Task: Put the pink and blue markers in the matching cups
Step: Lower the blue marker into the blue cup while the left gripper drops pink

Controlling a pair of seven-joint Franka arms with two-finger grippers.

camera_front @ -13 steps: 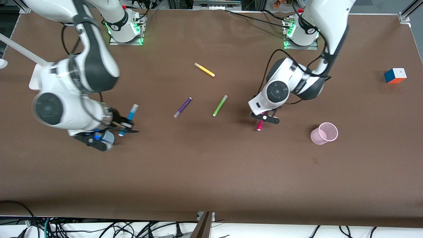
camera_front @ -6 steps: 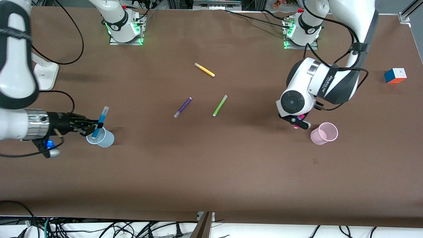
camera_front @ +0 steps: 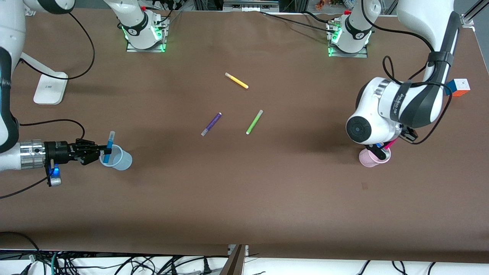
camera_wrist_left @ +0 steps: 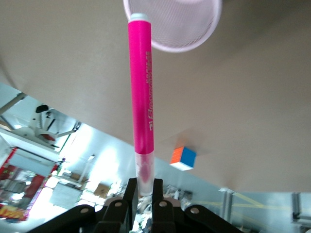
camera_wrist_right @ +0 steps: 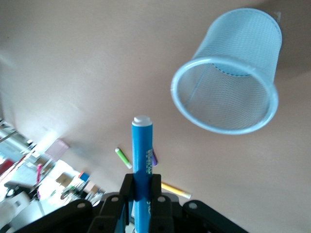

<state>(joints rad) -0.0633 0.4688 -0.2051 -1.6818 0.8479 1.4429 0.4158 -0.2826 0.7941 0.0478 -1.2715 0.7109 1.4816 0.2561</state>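
Observation:
My right gripper [camera_front: 102, 152] is shut on the blue marker [camera_front: 109, 147] and holds it slanted at the rim of the pale blue cup [camera_front: 121, 162], on the cup's side toward the right arm's end. In the right wrist view the blue marker [camera_wrist_right: 142, 155] sits between the fingers, its tip apart from the blue cup [camera_wrist_right: 228, 82]. My left gripper [camera_front: 380, 151] is shut on the pink marker [camera_front: 390, 144] over the pink cup [camera_front: 367, 160]. In the left wrist view the pink marker [camera_wrist_left: 141, 92] points at the rim of the pink cup [camera_wrist_left: 184, 29].
A yellow marker [camera_front: 237, 80], a purple marker [camera_front: 211, 124] and a lime-green marker [camera_front: 254, 122] lie mid-table. A colour cube [camera_front: 457, 87] sits at the left arm's end. A white stand [camera_front: 47, 88] sits at the right arm's end.
The left gripper carried the pink marker from beside the purple and green pens to over the pink cup. The right gripper swung the blue marker to the blue cup's rim and tilted.

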